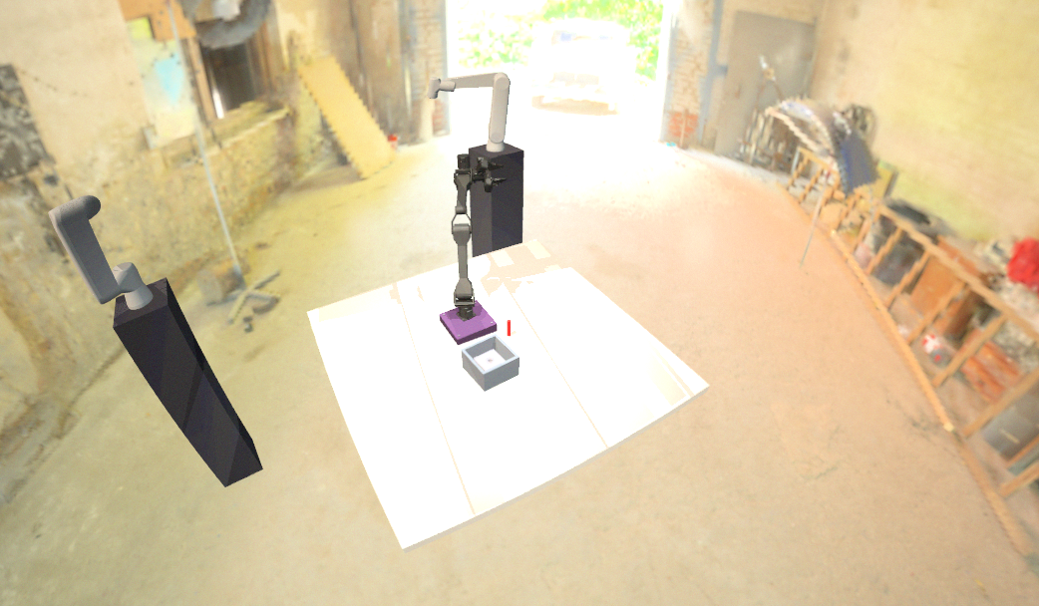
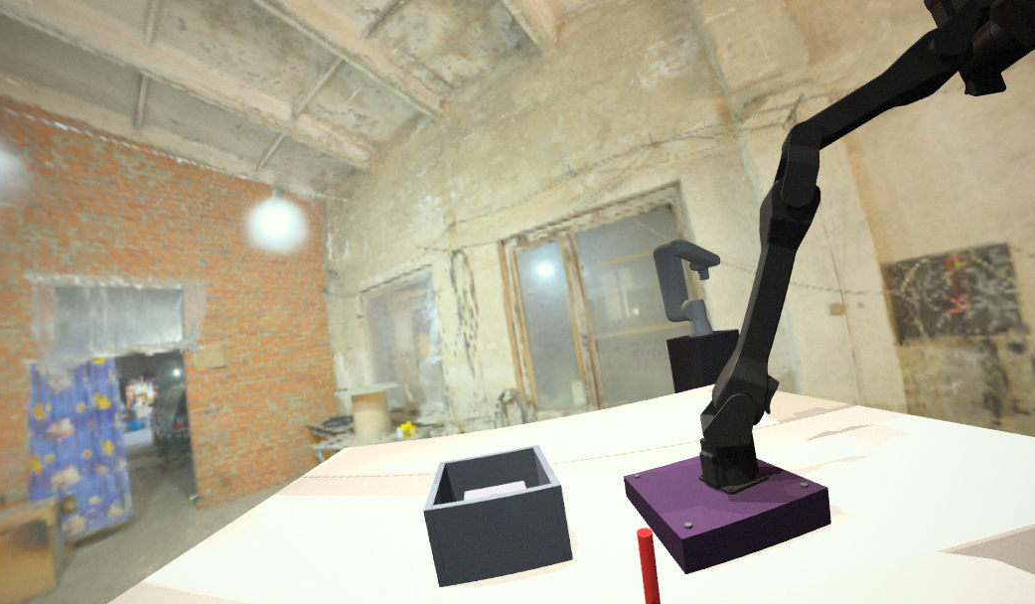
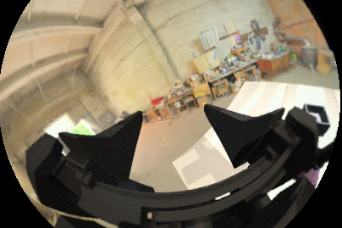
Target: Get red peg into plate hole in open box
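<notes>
one red peg (image 1: 509, 328) (image 2: 648, 567) stands well below the open hand (image 1: 501, 173) (image 3: 173, 109).

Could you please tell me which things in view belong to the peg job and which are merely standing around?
Part of the job:
- red peg
- open box
- gripper, open and away from the peg

Not needed, it seems:
- two grey arms on dark pedestals
- workbench clutter
</notes>
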`<state>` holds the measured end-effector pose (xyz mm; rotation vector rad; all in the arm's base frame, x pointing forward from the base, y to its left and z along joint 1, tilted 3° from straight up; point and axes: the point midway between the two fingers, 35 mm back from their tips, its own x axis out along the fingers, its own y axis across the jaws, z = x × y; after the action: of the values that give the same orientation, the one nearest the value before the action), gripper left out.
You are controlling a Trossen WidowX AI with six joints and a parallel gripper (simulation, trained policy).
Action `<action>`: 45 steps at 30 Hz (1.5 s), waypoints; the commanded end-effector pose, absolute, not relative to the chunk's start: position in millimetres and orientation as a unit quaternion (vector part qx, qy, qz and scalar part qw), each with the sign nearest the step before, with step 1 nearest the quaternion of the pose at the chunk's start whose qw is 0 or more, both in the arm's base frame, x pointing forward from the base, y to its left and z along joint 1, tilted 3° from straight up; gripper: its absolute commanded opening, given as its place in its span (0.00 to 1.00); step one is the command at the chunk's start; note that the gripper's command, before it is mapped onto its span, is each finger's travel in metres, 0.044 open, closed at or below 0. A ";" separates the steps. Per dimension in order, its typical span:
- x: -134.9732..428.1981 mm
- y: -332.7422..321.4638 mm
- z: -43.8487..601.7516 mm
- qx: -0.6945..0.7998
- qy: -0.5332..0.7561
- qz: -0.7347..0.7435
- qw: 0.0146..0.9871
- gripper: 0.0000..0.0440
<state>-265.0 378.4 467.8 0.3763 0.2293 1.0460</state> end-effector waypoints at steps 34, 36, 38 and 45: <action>129.6 383.2 287.4 -0.031 0.354 0.360 0.862 0.99; 143.9 366.3 278.1 -0.020 0.380 0.338 0.861 0.99; 156.3 349.2 269.2 -0.008 0.405 0.315 0.858 0.99; 185.9 293.4 240.9 0.041 0.481 0.228 0.845 1.00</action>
<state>181.2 309.4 249.9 0.0538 0.9650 0.5323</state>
